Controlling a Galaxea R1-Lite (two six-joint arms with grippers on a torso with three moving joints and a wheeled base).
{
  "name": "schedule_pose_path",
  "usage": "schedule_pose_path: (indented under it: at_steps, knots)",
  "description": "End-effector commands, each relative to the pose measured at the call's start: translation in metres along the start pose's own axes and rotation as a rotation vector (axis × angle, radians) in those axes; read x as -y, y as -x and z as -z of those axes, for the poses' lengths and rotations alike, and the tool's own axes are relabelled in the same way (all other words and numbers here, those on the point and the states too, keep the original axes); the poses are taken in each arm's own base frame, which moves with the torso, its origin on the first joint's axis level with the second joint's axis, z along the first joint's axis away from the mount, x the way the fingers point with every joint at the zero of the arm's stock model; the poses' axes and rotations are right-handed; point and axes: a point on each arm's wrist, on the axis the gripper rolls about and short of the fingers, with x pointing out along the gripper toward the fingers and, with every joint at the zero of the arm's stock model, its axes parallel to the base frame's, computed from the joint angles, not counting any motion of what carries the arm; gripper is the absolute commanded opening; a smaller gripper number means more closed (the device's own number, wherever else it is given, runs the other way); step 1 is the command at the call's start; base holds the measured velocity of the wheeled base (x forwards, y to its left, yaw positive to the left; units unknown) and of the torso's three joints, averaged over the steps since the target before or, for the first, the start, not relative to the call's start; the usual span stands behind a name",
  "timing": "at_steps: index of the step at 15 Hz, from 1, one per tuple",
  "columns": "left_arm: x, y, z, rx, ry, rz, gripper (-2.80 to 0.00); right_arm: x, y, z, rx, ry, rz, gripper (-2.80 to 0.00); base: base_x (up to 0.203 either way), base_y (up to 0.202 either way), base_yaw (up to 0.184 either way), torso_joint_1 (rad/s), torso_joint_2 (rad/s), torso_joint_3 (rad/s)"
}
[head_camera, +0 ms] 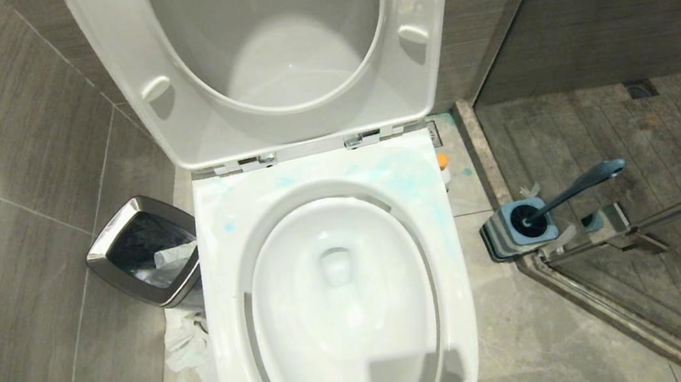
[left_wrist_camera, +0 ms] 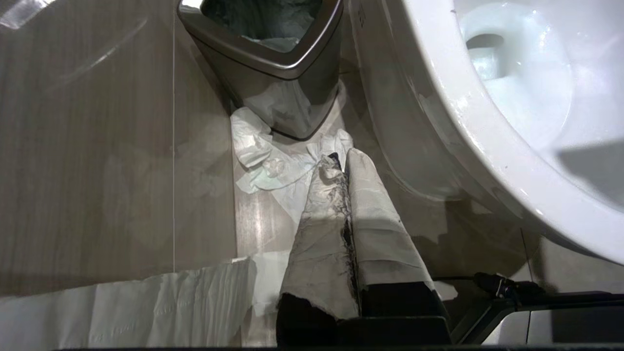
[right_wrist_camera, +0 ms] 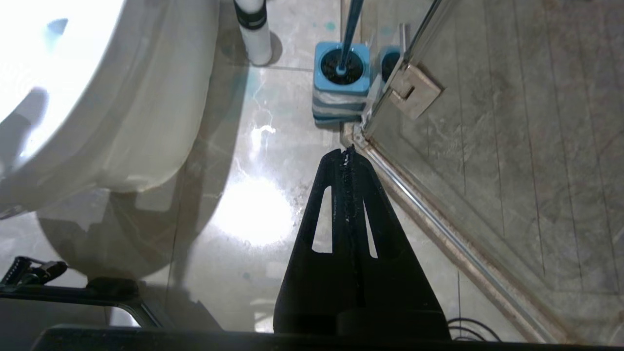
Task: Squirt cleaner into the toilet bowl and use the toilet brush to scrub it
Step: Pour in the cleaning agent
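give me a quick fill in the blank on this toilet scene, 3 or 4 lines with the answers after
1. The toilet brush stands in its ____.
2. The seat and lid of the toilet bowl are ____.
3. The steel waste bin stands on the robot's ____ side of the toilet.
4. Pale blue cleaner is smeared on the bowl's ____.

Answers: holder; raised; left; rim

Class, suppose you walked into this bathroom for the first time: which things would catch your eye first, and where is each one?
The large white glossy ceramic toilet bowl fills the middle, its seat and lid raised, with pale turquoise-blue cleaner smears across the back of its rim. To its right, by the shower's glass door, the dark teal-blue toilet brush leans in its square light-blue-and-grey holder. On the left stands a square steel waste bin with crumpled white paper on the floor beside it.
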Motion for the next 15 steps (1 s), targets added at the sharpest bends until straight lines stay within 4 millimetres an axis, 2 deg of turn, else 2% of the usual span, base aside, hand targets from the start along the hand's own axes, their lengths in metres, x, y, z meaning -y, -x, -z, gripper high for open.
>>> schedule_pose_path:
  at_steps: [1, 15]
  knots:
    - [0.0000, 0.0000, 0.0001, -0.001, 0.000, 0.000, -2.80, 0.0000, -0.0001, -0.0003, 0.000, 0.001, -0.001, -2.80, 0.000, 0.000, 0.000, 0.002, 0.00, -0.193]
    - [0.0000, -0.0001, 0.0002, -0.003, -0.001, 0.000, -2.80, -0.0001, -0.0001, -0.0001, -0.002, 0.004, -0.007, -2.80, 0.000, 0.000, 0.000, 0.002, 0.00, -0.198]
